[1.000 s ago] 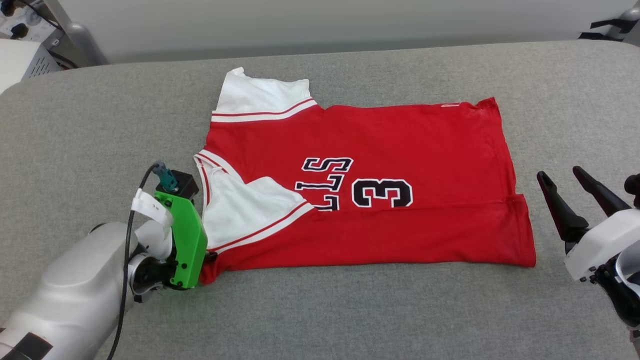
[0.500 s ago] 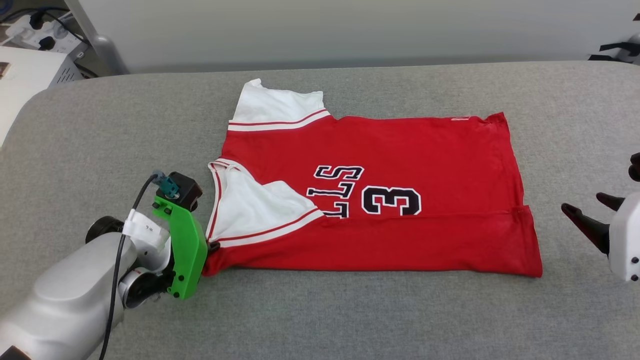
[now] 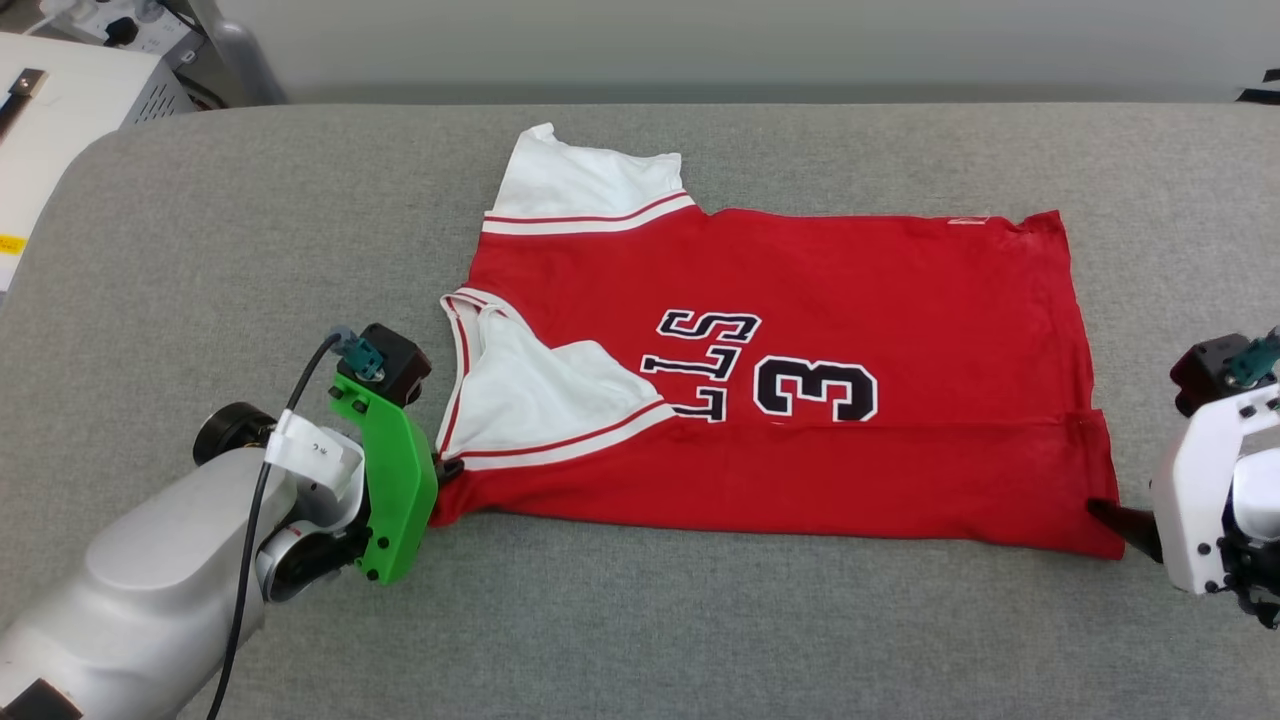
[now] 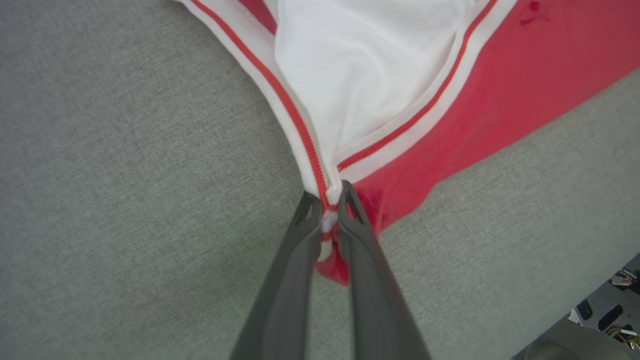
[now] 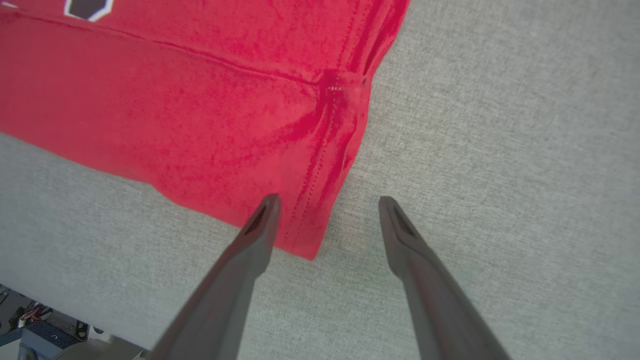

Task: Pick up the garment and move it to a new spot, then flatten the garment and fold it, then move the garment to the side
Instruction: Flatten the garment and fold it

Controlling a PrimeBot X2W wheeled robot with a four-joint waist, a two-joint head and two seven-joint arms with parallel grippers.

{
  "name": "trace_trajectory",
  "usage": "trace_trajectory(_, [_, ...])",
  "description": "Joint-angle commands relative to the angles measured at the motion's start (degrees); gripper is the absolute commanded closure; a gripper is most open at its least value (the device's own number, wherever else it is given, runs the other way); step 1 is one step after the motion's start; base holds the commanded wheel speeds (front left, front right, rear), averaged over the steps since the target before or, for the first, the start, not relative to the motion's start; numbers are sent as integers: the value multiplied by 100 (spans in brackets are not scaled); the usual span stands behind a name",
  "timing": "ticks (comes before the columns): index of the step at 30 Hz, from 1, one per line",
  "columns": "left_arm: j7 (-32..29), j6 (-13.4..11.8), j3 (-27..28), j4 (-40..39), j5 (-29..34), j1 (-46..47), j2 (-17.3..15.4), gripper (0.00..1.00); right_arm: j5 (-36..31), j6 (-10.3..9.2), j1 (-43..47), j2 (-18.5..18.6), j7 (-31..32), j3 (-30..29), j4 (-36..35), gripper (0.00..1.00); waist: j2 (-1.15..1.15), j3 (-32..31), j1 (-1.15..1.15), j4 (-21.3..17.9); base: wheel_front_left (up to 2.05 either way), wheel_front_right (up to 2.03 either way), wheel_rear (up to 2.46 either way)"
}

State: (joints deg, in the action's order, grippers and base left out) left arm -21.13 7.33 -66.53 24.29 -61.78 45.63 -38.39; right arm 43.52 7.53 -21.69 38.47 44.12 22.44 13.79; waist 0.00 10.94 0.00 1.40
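Note:
The garment, a red jersey with white sleeve parts and black white-outlined lettering, lies flat and partly folded on the grey surface. At its near left corner my left gripper sits behind its green mount. In the left wrist view this left gripper is shut on the white-and-red striped trim of the garment. My right gripper is low at the near right corner. The right wrist view shows that right gripper open, one finger over the hem corner of the garment, the other over bare surface.
The grey padded table stretches wide in front of and behind the jersey. A white equipment box stands off its far left corner. Floor clutter shows past the table's edge.
The left jaws have closed on the striped trim. The right gripper has dropped and come in to the near right hem corner. The head camera has shifted, so the whole picture has moved.

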Motion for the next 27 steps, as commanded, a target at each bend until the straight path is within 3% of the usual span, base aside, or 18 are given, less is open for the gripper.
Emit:
trace_trajectory(1, [58, 2, -4, -5, 110, 126, 24, 100, -92, -4, -94, -43, -35, 92, 130, 0, 0, 80, 0, 48, 0, 0, 0])
trace_trajectory(7, [172, 5, -19, 30, 150, 151, 59, 100, -180, -4, -36, -402, -330, 505, 814, 0, 0, 190, 0, 90, 0, 0, 0])
trace_trajectory(12, [261, 6, -28, 65, 133, 106, 69, 100, -70, -4, 33, -488, -615, 781, 1169, 0, 0, 203, 0, 98, 0, 0, 0])
trace_trajectory(13, [284, 7, -33, 80, 128, 81, 65, 100, -15, -4, 32, -489, -689, 824, 1198, 57, 0, 191, 0, 88, 0, 0, 0])
trace_trajectory(14, [302, 7, -38, 94, 123, 57, 59, 100, 22, -4, 26, -482, -746, 857, 1211, 100, 0, 175, 0, 76, 0, 0, 0])
trace_trajectory(27, [568, -7, -77, 129, -34, -434, -81, 100, 349, -4, 135, -32, -1641, 916, 754, 100, 0, -457, 0, -26, 0, 0, 0])
